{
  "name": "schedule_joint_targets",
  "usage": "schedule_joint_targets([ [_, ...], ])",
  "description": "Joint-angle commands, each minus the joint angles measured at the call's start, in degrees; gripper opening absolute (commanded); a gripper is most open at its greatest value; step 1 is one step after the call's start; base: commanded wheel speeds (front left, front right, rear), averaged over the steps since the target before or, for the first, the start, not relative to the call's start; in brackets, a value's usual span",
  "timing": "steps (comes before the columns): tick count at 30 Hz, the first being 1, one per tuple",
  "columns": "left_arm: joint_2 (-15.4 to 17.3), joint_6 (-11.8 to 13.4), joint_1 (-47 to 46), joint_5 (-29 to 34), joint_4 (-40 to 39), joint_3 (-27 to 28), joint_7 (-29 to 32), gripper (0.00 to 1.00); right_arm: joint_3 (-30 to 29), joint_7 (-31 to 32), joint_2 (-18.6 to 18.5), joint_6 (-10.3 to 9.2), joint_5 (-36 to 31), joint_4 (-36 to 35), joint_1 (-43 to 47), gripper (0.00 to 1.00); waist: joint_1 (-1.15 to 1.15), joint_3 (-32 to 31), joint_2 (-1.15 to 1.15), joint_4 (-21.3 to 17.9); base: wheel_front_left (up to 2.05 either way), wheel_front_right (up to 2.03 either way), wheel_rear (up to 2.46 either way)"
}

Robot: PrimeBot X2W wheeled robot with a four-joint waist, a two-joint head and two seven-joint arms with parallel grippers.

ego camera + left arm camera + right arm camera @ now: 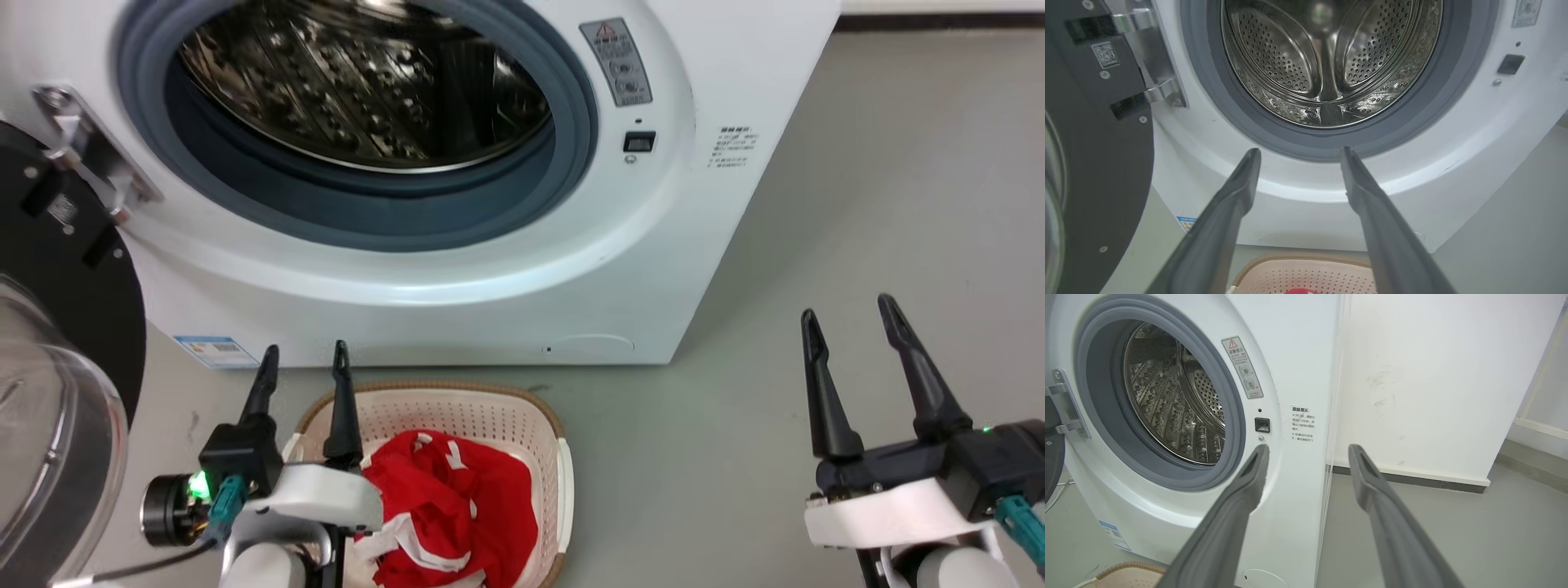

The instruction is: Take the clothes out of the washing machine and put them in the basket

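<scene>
Since the basket [563, 469] is sitting on the floor [735, 457] right at the foot of the washing machine [457, 269], just below its mouth, the carry from drum [359, 82] to basket is being kept short, I judge. The door [65, 318] is standing swung wide at the left, leaving that mouth free. In the head view the clothes [457, 498], red with white stripes, are lying heaped inside the basket. The left gripper [304, 349] is hovering over the basket's left side, fingers parted and holding nothing, with the red heap just to its right and below. The right gripper [847, 308] is hanging well apart at the right above bare floor, likewise spread and empty.

In the left wrist view the two fingers are reaching, spread and empty, toward the grey door seal [1241, 118]. The drum beyond is looking bare, and a sliver of red is peeking from the basket at the bottom edge, nearer than the fingertips.

In the right wrist view the parted, empty fingers are pointing at the machine's right front edge and the wall [1412, 375]. A corner of the basket is showing at the lower left, and the visible drum is showing no cloth, so the task is looking finished.
</scene>
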Motion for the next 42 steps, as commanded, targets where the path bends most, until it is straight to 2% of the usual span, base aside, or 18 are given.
schedule_joint_targets([
  [1,-0.73,-0.32,1.90,1.40,-2.29,1.16,-0.13,1.00,-0.12,-0.12,0.06,-0.06,-0.46,0.38,1.50,1.00,0.01,-2.48,0.00,0.60,0.00,0.00,0.00],
  [9,-2.81,-0.37,8.35,6.36,-10.43,4.23,-0.12,1.00,-0.42,-0.13,0.06,-0.05,0.07,1.16,4.71,1.00,0.01,-7.56,0.00,0.73,0.00,0.00,0.00],
  [13,-3.08,-0.84,11.19,7.16,-11.86,4.78,-0.12,1.00,-0.28,-0.13,0.06,-0.06,0.39,1.44,6.39,1.00,0.01,-9.84,0.00,0.40,0.00,0.00,0.00],
  [21,-3.57,-1.53,14.13,7.64,-11.24,5.44,-0.13,1.00,-0.18,-0.13,0.06,-0.05,0.93,1.36,8.49,1.00,0.01,-11.88,0.00,-0.33,0.00,0.00,0.00],
  [42,-3.85,-2.43,14.23,8.10,-9.51,6.26,-0.14,1.00,-0.41,-0.13,0.06,-0.05,1.38,1.79,9.11,1.00,0.01,-12.33,0.00,-0.93,0.00,0.00,0.00],
])
